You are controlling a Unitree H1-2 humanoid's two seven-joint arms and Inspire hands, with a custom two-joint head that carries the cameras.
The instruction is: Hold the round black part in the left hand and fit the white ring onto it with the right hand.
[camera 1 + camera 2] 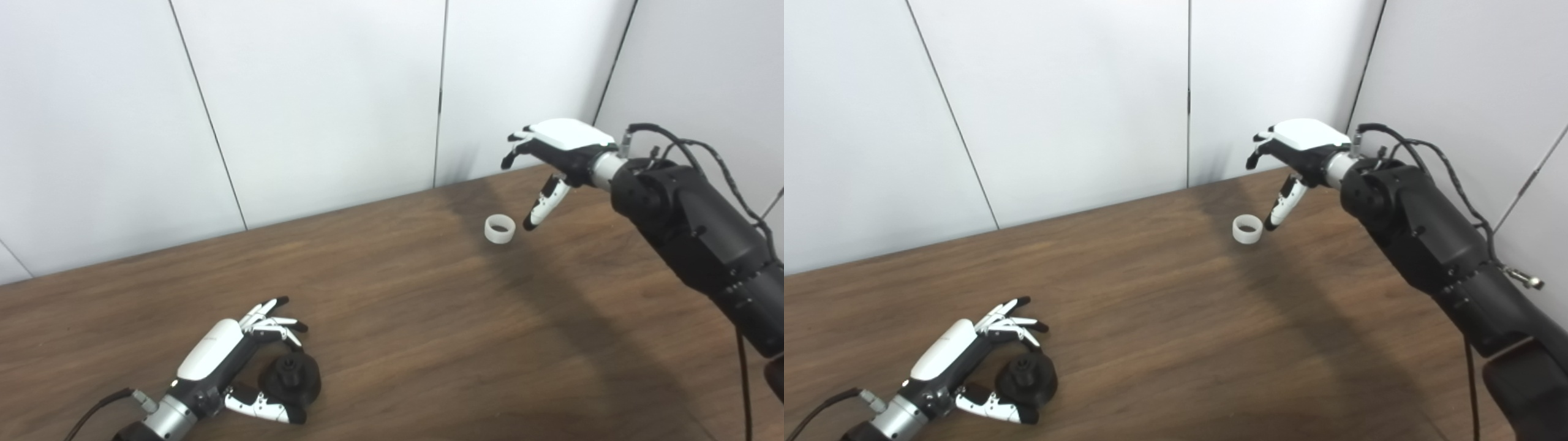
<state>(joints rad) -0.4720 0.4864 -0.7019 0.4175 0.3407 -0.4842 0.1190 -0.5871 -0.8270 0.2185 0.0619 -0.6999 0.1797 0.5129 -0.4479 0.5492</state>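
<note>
You had the round black part (290,378) lying on the wooden table (398,318) at the near left, a squat dark disc with a raised hub on top. Your left hand (236,361) curved around it, fingers (274,318) arched over its far side and the thumb just beside its near edge; you could not tell from either view whether the hand actually pressed on it, and the part sat on the table, not lifted. The white ring (500,229) stood on its flat face at the far right of the table, a short, pale band, open at the top and dark inside. Your right hand (1295,156) hung above it, holding nothing, fingers spread, with the thumb pointing down beside the ring's right side. In the left eye view a clear gap showed between thumb tip and ring; in the right eye view the tip looked nearly against the ring's rim
</note>
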